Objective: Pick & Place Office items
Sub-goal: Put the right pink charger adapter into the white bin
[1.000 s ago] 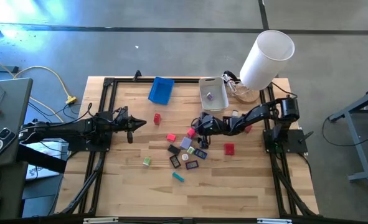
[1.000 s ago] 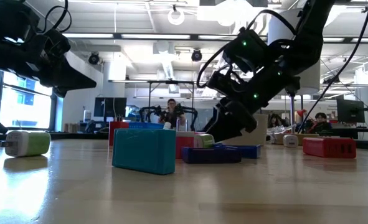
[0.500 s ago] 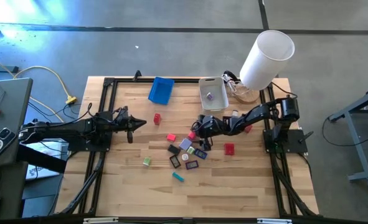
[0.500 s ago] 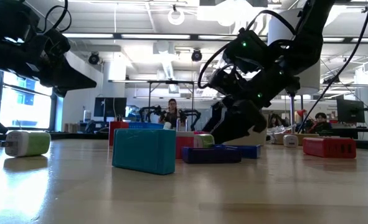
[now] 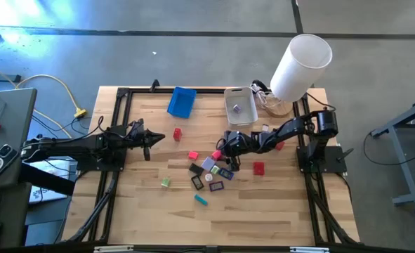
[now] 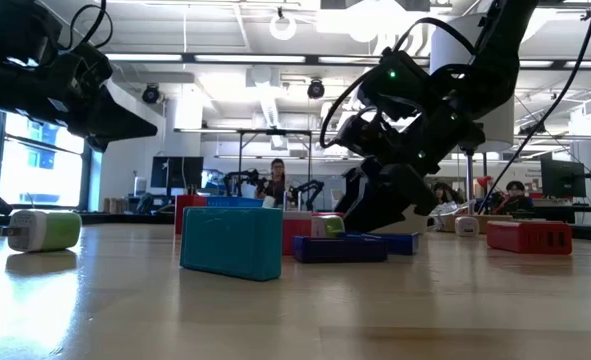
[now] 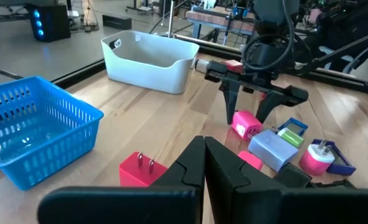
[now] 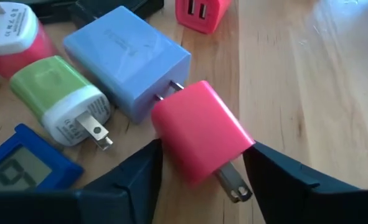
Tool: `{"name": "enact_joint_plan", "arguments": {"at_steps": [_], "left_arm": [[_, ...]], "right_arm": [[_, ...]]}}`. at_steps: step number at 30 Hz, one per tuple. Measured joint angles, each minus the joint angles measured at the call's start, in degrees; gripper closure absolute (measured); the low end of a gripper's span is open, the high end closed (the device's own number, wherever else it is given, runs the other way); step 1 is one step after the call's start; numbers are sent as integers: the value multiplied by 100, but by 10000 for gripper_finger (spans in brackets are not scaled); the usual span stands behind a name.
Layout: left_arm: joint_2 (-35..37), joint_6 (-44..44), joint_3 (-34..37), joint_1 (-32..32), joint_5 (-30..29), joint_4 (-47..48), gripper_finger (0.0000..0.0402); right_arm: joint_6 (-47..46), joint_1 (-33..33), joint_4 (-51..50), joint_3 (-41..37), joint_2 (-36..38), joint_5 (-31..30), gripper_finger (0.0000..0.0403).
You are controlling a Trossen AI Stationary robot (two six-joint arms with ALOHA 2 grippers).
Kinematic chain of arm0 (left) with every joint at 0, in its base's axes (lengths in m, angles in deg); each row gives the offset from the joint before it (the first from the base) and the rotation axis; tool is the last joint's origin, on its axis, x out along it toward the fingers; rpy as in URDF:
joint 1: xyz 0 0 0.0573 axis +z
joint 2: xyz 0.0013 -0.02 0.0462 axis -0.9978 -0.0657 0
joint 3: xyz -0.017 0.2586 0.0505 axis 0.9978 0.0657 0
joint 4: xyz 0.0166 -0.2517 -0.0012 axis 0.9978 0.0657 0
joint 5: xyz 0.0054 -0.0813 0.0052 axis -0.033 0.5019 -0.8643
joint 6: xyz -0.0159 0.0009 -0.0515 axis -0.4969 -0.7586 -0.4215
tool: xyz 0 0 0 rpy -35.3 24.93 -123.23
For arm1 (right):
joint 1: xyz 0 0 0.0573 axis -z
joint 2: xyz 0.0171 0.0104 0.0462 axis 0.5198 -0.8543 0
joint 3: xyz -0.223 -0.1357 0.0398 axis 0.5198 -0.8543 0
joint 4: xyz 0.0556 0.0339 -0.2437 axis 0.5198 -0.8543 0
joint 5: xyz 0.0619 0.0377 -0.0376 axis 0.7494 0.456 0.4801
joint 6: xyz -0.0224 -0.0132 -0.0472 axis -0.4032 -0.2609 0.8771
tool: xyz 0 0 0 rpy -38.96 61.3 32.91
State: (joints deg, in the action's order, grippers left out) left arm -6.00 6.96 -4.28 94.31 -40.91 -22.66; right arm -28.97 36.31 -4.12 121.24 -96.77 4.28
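Near the middle of the counter (image 5: 277, 204), the right pincer (image 8: 202, 171) is lowered over a cluster of small chargers, its fingers (image 8: 134, 180) partly spread on either side of a pink plug-in charger (image 8: 199, 134), close to its sides; whether they press it cannot be told. Just beside that charger lie a pale blue charger block (image 8: 127, 59) and a green-and-white plug (image 8: 62, 102). A red charger (image 5: 258, 168) sits apart to the right, a teal block (image 5: 201, 199) nearer, and a green plug (image 5: 166, 182) to the left. Farther back stand a blue basket (image 5: 182, 102) and a white bin (image 5: 240, 105). The left pincer (image 5: 152, 138) hovers at the counter's left with its fingers closed together, holding nothing.
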Motion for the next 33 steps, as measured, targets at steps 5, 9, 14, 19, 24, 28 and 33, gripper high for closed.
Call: {"name": "enact_joint_plan", "arguments": {"at_steps": [5, 9, 14, 19, 24, 28, 33], "left_arm": [[0, 0, 1, 0, 0, 0, 400], [0, 0, 0, 0, 0, 0, 400], [0, 2, 0, 0, 2, 0, 400], [0, -26, 0, 0, 5, -14, 400], [-96, -31, 0, -99, 365, -614, 400], [-410, 286, 1, -249, 396, -1435, 399], [-1064, 361, 2, -416, -185, -2708, 390]], "right_arm": [[255, -17, 69, 0, 0, -189, 242], [391, -48, 99, 0, 0, -240, 265], [388, -49, 106, 0, 0, -248, 262], [364, -148, 103, 0, 32, -484, 269], [387, -329, 7, -2, 260, -988, 267], [481, -435, -66, -2, 506, -1259, 269], [517, -539, -183, -2, 725, -1515, 266]]}}
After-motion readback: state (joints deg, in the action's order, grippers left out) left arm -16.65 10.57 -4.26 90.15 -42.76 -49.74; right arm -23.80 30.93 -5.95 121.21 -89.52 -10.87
